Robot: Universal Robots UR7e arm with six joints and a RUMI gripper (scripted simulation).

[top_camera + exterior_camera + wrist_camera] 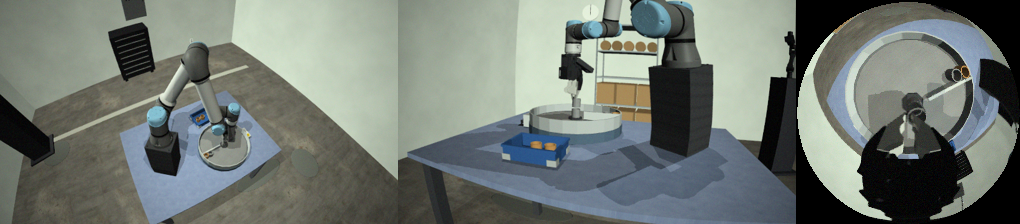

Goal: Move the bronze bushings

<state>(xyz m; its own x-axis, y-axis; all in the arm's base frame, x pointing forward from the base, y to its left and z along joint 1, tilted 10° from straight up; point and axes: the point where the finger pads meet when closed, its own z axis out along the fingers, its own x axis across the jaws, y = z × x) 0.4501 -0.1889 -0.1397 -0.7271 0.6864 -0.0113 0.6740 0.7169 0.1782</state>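
My gripper (225, 139) (575, 97) (908, 117) is shut on a grey steel bushing (576, 102) (922, 111), apparently by its wall, just above the turntable's centre post. On the turntable (244, 155) (559, 126) (852, 95) a bronze bushing (206, 155) (615, 112) (969, 71) stands by the rim, with a steel bushing (211, 153) (950, 75) beside it. The blue crate (525, 155) (952, 146) holds two bronze bushings, one (198, 119) (550, 146) nearer the crate's corner and another (202, 117) (536, 145) beside it. The arm partly hides the crate in the top view.
A white bar (214, 148) (946, 91) runs from the centre post (576, 113) to the rim, close to the two standing bushings. The turntable's raised wall surrounds them. The arm's black pedestal (163, 158) (678, 109) stands on the blue table (186, 193) (615, 193).
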